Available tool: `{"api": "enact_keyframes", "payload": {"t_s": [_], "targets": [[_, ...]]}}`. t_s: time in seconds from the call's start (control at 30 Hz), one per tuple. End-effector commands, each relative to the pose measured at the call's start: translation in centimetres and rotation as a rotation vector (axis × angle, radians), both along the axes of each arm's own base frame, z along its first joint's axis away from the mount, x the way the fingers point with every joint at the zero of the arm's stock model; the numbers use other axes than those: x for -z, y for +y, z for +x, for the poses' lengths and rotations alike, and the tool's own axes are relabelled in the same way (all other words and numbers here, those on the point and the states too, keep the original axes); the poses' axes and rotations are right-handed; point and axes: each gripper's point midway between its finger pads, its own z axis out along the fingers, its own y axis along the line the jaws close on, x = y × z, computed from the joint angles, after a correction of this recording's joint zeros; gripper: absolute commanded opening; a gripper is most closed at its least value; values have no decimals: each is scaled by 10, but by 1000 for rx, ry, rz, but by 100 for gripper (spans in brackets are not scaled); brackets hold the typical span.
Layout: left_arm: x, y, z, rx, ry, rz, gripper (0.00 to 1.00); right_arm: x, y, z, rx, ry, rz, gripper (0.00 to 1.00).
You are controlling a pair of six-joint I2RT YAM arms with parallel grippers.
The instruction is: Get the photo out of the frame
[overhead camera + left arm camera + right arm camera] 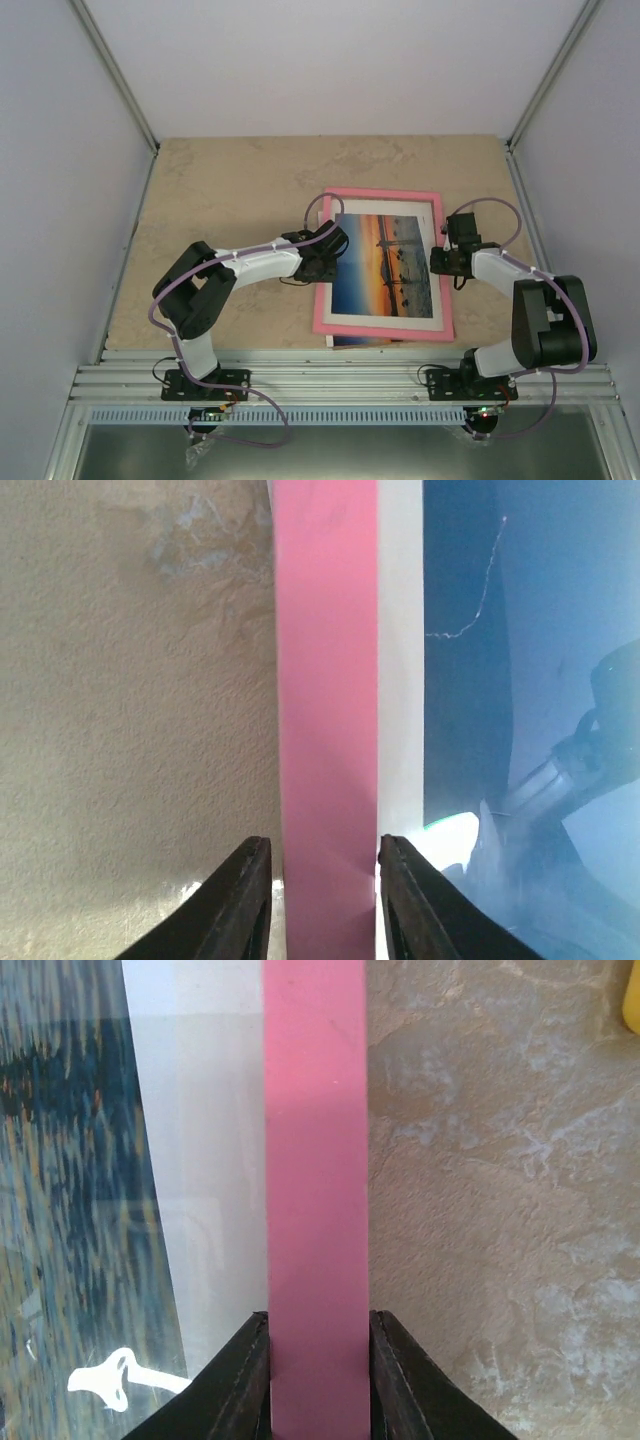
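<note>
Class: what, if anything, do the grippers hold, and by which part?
Only the right gripper holds the frame, by its right rail; the left gripper is still closing around its left pink rail.

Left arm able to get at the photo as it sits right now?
Probably not. The photo lies face up behind glass inside the frame, and the left gripper only straddles the left rail from above. The frame's back faces the table.

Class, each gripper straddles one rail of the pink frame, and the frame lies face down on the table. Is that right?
Not quite. The frame lies face up, not face down: the top external view shows the photo through its front. The left gripper and right gripper do each straddle a rail.
</note>
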Motion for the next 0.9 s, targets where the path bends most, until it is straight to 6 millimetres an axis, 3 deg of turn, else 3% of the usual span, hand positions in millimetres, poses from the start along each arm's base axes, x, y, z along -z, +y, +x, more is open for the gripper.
{"api": "enact_keyframes", "payload": {"t_s": [0.0,0.37,0.67,0.87], "targets": [[-13,-2,5,-3,-22,11,31,-11,-5,2,35,-20,-17,16],[-42,-3,14,-9,-80,3,9,-44,-1,7,18,-97,-2,1],[-71,3,17,-20,-139,-7,5,-67,12,7,-29,-149,45,0],[-84,21,21,-43,-167,21,1,-82,32,10,-77,-182,120,0]]}}
